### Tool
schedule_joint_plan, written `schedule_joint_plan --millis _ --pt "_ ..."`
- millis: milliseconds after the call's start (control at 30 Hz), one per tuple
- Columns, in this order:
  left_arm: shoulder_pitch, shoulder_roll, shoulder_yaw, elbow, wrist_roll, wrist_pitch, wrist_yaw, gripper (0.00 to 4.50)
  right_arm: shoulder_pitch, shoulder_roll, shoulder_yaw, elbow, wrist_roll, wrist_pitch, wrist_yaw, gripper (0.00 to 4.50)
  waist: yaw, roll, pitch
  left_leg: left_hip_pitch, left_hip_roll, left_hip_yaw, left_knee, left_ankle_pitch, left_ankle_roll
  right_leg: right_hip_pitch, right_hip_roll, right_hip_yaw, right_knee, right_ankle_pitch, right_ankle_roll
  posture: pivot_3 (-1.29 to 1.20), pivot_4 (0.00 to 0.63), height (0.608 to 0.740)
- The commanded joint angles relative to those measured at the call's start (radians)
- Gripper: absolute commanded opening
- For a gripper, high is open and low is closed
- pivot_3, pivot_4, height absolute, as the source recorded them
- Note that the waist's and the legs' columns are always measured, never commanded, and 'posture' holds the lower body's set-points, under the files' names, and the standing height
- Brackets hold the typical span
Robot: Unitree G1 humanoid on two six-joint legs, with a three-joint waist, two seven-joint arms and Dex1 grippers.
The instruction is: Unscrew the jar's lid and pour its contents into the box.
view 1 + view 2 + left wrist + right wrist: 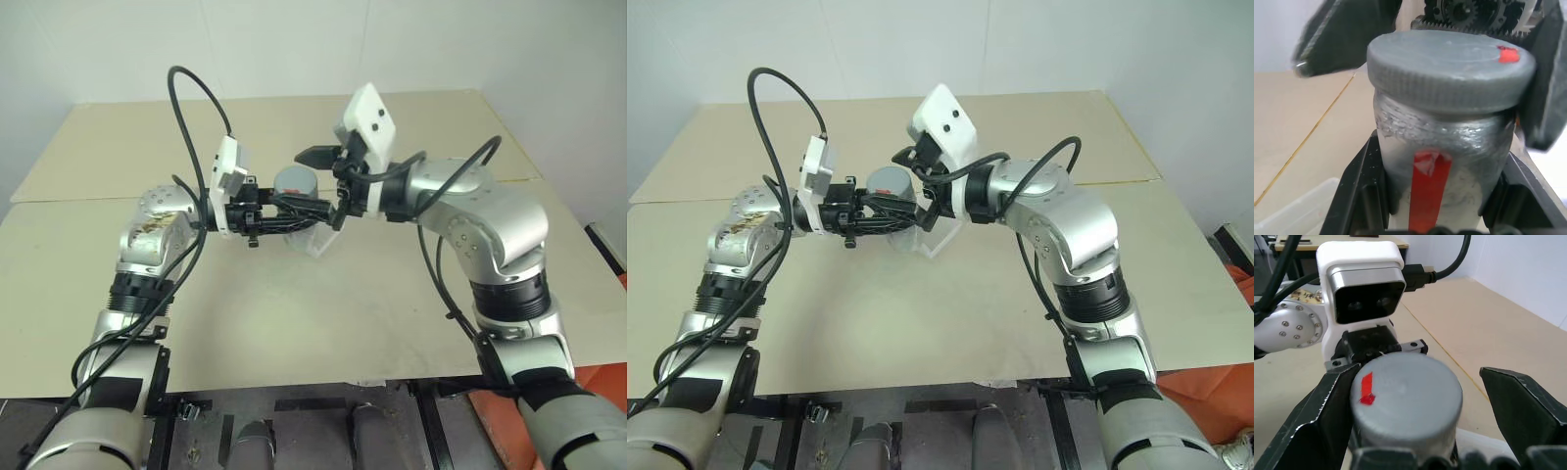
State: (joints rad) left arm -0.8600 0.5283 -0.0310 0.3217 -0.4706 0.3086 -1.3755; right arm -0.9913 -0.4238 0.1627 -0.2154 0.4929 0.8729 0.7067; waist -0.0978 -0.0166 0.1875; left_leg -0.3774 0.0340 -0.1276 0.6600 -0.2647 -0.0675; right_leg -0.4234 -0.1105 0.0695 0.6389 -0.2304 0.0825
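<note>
Step in hand: I'm about to take hold of the lid (pixel 1405 396) so I can unscrew it; it sits fully on the jar (pixel 1442 161).
Jar: held up off the tabletop (pixel 323 323), above the box (pixel 318 238), upright, its red-and-white label facing the left wrist view.
Left gripper (pixel 294 208): jaws clamped on the jar's body below the lid, one on each side.
Right gripper (pixel 1415 396): jaws spread wide, straddling the lid; one finger (pixel 1322 416) looks to be touching the lid's rim, the other stands off from it.
Doing it well: I'd centre the right jaws on the lid before closing, so both bite the ribbed rim evenly and not the jar's shoulder.
Risk: an off-centre squeeze could push the jar sideways in the left grip, so I'd close slowly and keep the jar over the box.
</note>
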Motion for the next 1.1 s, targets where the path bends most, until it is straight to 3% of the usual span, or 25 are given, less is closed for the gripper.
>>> schedule_joint_plan --millis 33,300,467,800,1100 --pt "0.017 0.040 0.029 -0.046 -0.024 0.010 -0.041 1.91 0.007 -0.051 -0.111 -0.007 0.001 -0.044 -0.002 4.44 0.000 0.000 0.000 0.000 0.000 0.000 0.000 0.000 0.000 0.000 0.000 0.000 0.000 0.000 0.000 0.00 0.150 0.740" --pt "0.043 0.099 0.054 -0.074 -0.051 0.051 -0.064 1.91 0.057 -0.134 -0.156 -0.037 0.037 -0.045 0.034 4.44 0.002 0.000 0.000 0.000 0.000 0.000 0.000 0.000 0.000 0.000 0.000 0.000 0.000 0.000 0.000 0.00 0.150 0.740" --pt "0.026 0.062 0.054 -0.069 -0.047 0.053 -0.008 1.91 0.070 -0.139 -0.158 -0.082 0.063 -0.032 0.047 4.44 0.001 0.000 0.000 0.000 0.000 0.000 0.000 0.000 0.000 0.000 0.000 0.000 0.000 0.000 0.000 0.00 0.150 0.740" --pt "-0.027 -0.022 0.011 -0.004 -0.016 0.028 -0.007 1.91 0.022 -0.001 -0.107 -0.154 0.097 0.036 -0.068 4.44 0.001 0.000 0.000 0.000 0.000 0.000 0.000 0.000 0.000 0.000 0.000 0.000 0.000 0.000 0.000 0.00 0.150 0.740" --pt "-0.048 -0.046 0.011 0.015 -0.005 0.016 -0.023 1.91 -0.020 0.074 -0.031 -0.095 0.025 0.024 -0.144 4.44 -0.001 0.000 0.000 0.000 0.000 0.000 0.000 0.000 0.000 0.000 0.000 0.000 0.000 0.000 0.000 0.00 0.150 0.740"
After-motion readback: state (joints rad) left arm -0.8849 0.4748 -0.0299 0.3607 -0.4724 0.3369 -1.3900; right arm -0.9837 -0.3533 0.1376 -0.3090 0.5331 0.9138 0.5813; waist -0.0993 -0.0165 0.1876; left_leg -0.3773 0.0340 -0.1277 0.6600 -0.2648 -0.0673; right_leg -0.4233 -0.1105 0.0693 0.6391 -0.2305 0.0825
